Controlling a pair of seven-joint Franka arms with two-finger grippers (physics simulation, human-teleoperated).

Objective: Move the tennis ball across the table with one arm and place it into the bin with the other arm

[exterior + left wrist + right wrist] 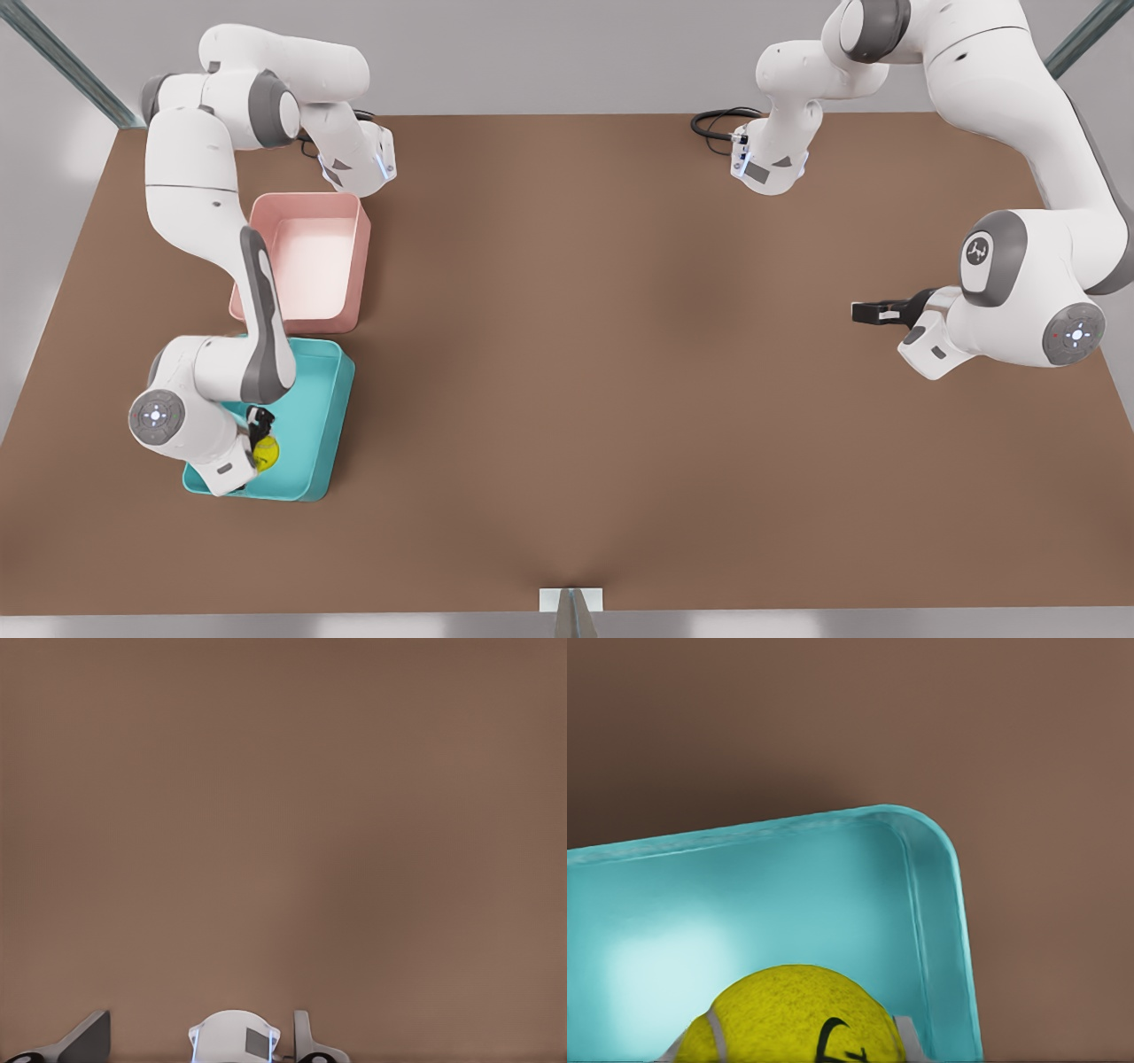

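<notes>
The ball [266, 453] is yellow-green, with pale curved seams and a black mark on its fuzz. It sits against the teal bin [323, 416], whose inside looks a lighter, glossy turquoise. Beside it the other tub [350, 257] is pink, paler within. The worktop [602, 354] is plain matte brown. Both arms are white with grey joints; the right end effector [259, 427] and the left end effector [873, 312] are black.

Bare brown table [283, 815], with a white arm base [234, 1038] (partly cut off) at its edge.
</notes>
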